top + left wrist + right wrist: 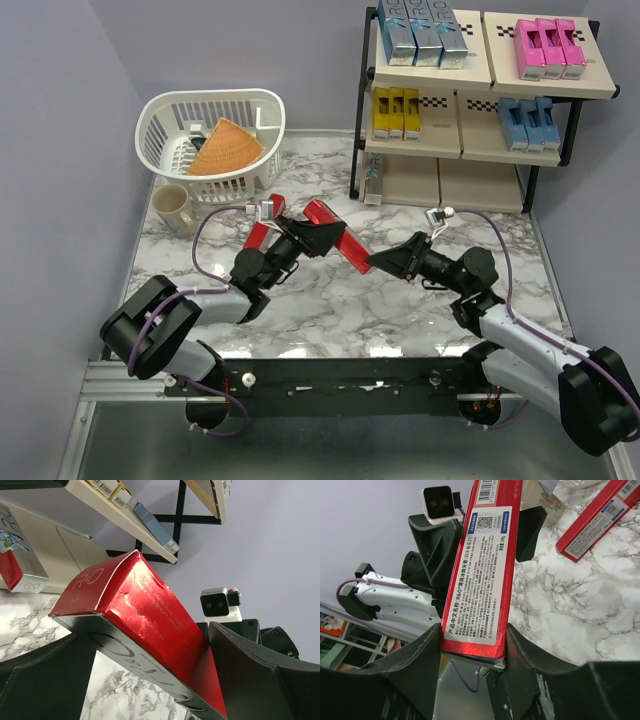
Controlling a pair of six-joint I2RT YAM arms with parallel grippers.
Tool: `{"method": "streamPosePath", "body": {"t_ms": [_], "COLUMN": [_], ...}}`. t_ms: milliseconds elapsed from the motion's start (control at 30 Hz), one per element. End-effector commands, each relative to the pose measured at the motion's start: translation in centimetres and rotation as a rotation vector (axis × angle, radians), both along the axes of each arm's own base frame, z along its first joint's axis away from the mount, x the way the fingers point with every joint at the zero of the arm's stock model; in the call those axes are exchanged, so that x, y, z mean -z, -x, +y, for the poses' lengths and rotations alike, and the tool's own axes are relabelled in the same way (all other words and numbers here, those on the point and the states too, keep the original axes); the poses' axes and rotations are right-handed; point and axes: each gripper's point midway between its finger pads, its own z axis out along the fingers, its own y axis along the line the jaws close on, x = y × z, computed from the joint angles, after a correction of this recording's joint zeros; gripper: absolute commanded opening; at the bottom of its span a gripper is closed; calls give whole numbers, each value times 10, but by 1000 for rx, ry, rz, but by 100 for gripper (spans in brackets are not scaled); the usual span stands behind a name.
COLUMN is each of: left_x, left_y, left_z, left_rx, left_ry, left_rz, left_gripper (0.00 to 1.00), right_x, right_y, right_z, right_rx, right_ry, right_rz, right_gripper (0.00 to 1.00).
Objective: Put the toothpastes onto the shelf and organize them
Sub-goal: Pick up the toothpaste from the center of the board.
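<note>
A red toothpaste carton [338, 243] hangs over the marble table between both grippers. My left gripper [316, 232] is open around its left end; in the left wrist view [145, 630] the carton [150, 610] lies slantwise between the fingers. My right gripper [379, 262] is shut on its right end; in the right wrist view [472, 632] the carton [482, 575] shows its label side. A second red carton [258, 238] lies on the table behind the left arm. The shelf [470, 75] holds silver-blue [420, 32], pink [548, 48], yellow [395, 112] and light blue [528, 122] cartons.
A white basket [170, 125] with an orange woven cone stands at the back left, a beige mug [172, 208] in front of it. One carton [373, 184] stands on the shelf's bottom tier at the left. The second red carton also shows in the right wrist view [600, 517].
</note>
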Motion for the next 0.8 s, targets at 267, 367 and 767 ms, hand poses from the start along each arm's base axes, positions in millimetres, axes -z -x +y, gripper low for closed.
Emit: {"method": "streamPosePath", "body": {"t_ms": [267,367,767], "left_x": [-86,-84,-81], "left_y": [29,30,29], "left_z": [42,43,54], "left_rx": [-51,-49,-91], "left_ry": [310,309,326], "left_rz": [-211,-204,-184], "left_gripper": [77,67,38], "right_x": [10,13,15], "right_y": [-2,-4,-16], "right_z": [8,9,9], "right_rx": [-39,-39,-12], "right_ry": [39,44,159], "right_rz": [29,41,-22], "right_gripper": [61,63,91]}}
